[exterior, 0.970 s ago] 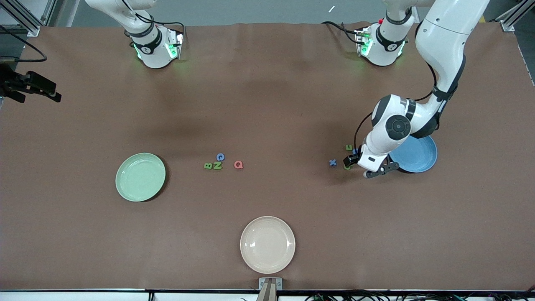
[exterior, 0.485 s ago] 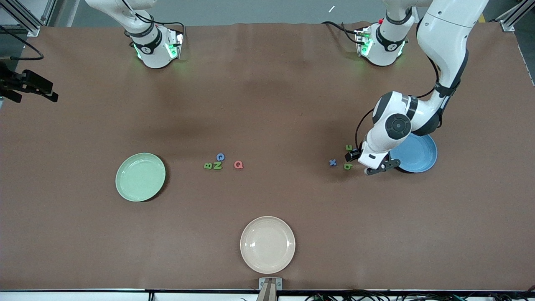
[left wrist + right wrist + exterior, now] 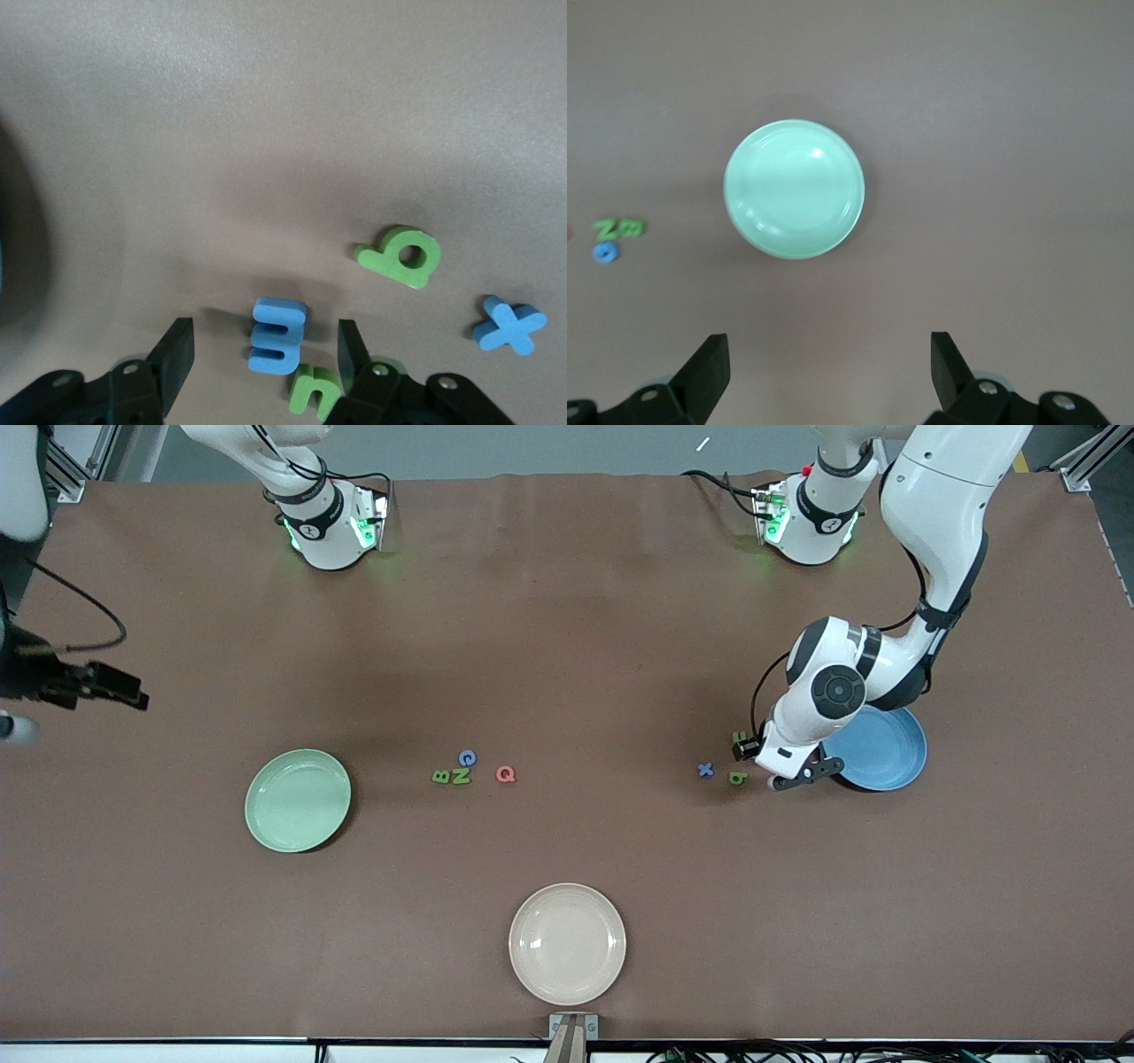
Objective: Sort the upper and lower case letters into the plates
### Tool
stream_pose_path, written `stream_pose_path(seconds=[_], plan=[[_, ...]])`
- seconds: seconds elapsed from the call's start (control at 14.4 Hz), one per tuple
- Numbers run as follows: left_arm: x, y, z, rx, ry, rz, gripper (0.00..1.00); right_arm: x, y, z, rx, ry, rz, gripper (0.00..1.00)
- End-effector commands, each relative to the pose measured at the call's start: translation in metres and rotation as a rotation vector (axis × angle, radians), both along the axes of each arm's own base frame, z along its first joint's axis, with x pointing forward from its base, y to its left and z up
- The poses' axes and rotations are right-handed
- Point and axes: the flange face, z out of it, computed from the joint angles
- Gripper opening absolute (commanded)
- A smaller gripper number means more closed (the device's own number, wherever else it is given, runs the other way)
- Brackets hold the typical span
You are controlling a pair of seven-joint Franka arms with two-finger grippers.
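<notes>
My left gripper [image 3: 749, 749] is open, low over a cluster of small letters next to the sky blue plate [image 3: 889, 755]. In the left wrist view its gripper [image 3: 266, 352] straddles a blue letter [image 3: 279, 335] lying on the table, untouched. A green n [image 3: 316, 390] lies against one finger [image 3: 351, 347]. A green letter with a round bowl [image 3: 403, 257] and a blue x [image 3: 509, 325] lie apart. My right gripper [image 3: 113, 689] is open and empty, high over the table's right-arm end; the mint green plate [image 3: 795, 189] shows in its wrist view. The mint plate [image 3: 298, 800] is empty.
Green B [image 3: 440, 777], green N [image 3: 461, 776], blue O [image 3: 467, 758] and red Q [image 3: 505, 775] lie mid-table. A cream-white plate [image 3: 567, 943] sits near the front edge. The blue x [image 3: 705, 770] and the green round-bowled letter [image 3: 737, 778] lie beside the left gripper.
My left gripper has shifted a little away from the front camera, off the green round-bowled letter and over the blue letter. My right gripper has moved closer to the mint plate.
</notes>
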Motion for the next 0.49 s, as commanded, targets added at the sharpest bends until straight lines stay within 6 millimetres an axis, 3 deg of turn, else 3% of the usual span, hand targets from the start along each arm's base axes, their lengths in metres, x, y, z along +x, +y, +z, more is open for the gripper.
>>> stream_pose_path(seconds=[0.0, 0.14, 0.28, 0.42], plan=[[-0.003, 0.001, -0.002, 0.012, 0.004, -0.002, 0.63, 0.021, -0.024, -0.033, -0.036, 0.007, -0.012, 1.0], [-0.004, 0.0, -0.002, 0.012, 0.004, -0.002, 0.58, 0.023, -0.024, -0.041, -0.028, -0.006, -0.071, 1.0], [-0.004, 0.0, -0.004, 0.011, 0.005, -0.001, 0.53, 0.024, -0.016, -0.056, -0.035, -0.005, -0.257, 1.0], [-0.005, -0.002, -0.006, 0.011, 0.008, -0.003, 0.48, 0.026, 0.014, -0.065, -0.042, 0.001, -0.449, 1.0]])
